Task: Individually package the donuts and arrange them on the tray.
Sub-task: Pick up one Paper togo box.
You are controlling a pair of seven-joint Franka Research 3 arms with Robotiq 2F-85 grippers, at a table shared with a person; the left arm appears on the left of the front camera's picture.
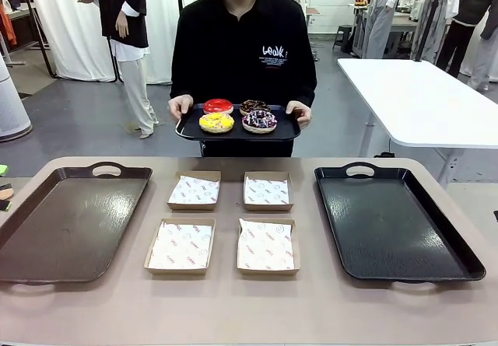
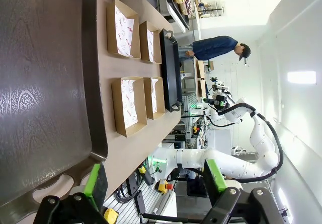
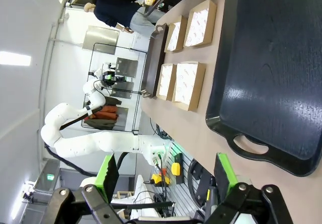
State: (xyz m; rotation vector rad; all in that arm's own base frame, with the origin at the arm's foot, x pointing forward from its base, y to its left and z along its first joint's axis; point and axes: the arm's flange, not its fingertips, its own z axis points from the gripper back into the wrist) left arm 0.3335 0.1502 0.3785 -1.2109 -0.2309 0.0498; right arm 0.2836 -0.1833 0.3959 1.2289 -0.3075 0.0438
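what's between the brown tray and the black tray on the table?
Four open cardboard boxes lined with printed paper, in a two-by-two block, lie between the brown tray and the black tray; clearest in the front view.

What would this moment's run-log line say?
donuts: four, on small tray held by person | paper-lined boxes: four, on table | left gripper: open | right gripper: open

White chest print on the person's black sweatshirt [image 1: 274, 52], far side: roughly "look", with a smaller line beneath, too small to read. Red printed marks scattered over the white paper liners [image 1: 180, 246] in the four cardboard boxes [image 1: 194, 174]: illegible.
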